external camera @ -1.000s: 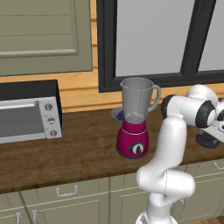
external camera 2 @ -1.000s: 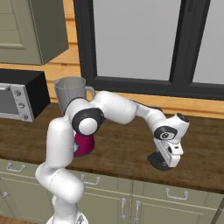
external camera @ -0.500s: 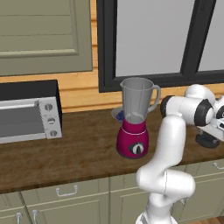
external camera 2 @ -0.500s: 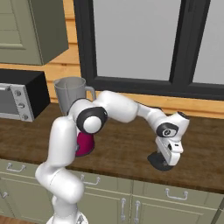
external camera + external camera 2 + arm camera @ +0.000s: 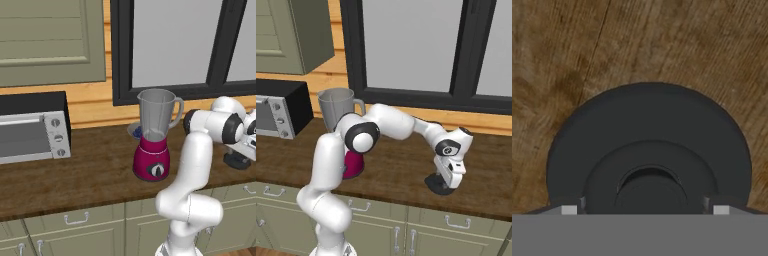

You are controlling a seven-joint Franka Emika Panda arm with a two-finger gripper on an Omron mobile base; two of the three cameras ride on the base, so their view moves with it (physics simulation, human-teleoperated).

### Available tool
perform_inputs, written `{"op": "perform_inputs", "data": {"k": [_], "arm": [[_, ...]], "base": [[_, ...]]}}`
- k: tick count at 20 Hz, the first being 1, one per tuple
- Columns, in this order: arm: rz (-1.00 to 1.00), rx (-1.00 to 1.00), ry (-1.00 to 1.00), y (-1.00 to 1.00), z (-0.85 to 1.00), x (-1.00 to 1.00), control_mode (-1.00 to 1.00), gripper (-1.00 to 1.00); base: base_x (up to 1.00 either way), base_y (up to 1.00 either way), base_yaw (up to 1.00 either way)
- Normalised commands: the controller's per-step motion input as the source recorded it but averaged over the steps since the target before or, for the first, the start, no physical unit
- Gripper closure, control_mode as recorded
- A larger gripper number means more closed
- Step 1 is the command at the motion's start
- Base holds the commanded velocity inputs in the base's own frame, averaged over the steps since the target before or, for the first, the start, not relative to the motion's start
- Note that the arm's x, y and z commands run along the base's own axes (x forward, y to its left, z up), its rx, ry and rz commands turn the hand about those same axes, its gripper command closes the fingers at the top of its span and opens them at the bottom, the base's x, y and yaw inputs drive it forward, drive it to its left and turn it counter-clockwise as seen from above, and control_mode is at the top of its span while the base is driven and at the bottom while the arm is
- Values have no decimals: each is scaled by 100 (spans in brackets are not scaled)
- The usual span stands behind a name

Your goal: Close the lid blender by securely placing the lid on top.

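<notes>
The blender (image 5: 152,145) stands mid-counter, its magenta base carrying an uncovered grey jar (image 5: 336,102). Far to its right the black lid (image 5: 435,184) lies flat on the wooden counter (image 5: 95,175). My gripper (image 5: 446,181) points straight down onto it, seen at the right edge in the left base view (image 5: 243,154). In the hand view the lid (image 5: 649,130) sits very close, its raised centre between my fingertips (image 5: 569,209), which stand wide apart on either side. The gripper (image 5: 645,208) is open and the lid rests on the counter.
A silver-and-black toaster oven (image 5: 32,127) sits at the counter's left end. A small blue-and-white dish (image 5: 134,131) lies behind the blender against the wall. A dark-framed window (image 5: 416,50) runs along the back. The counter's front edge lies just in front of the lid.
The hand has risen a little over the lid. The blender and the lid have not moved.
</notes>
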Motion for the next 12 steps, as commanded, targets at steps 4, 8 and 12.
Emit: {"op": "perform_inputs", "data": {"k": [4,8,12], "arm": [[0,0,0,0,-22,-13,-100,100],[0,0,0,0,-33,-24,-100,100],[0,0,0,0,-38,-31,-100,100]], "base": [[0,0,0],[0,0,0],[0,0,0]]}}
